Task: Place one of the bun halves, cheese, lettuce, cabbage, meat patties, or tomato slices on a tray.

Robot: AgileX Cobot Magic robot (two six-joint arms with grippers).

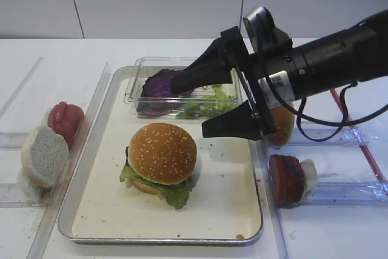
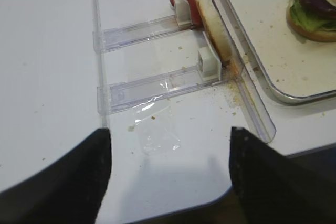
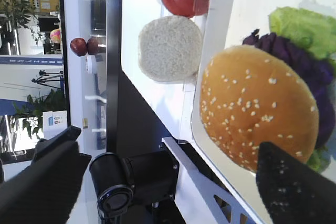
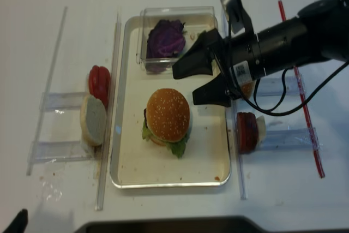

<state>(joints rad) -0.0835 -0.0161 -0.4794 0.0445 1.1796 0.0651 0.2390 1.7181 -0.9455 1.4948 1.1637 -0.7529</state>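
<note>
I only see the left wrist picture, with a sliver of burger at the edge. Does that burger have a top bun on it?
Observer: Yes, a sesame bun top caps the stack on the tray.
Operator: Is the other arm carrying anything?
Observer: No, the right arm's fingers are spread open over the tray's right side, empty.
Operator: Any spare greens around?
Observer: A clear box at the tray's far end holds purple cabbage and lettuce.
</note>
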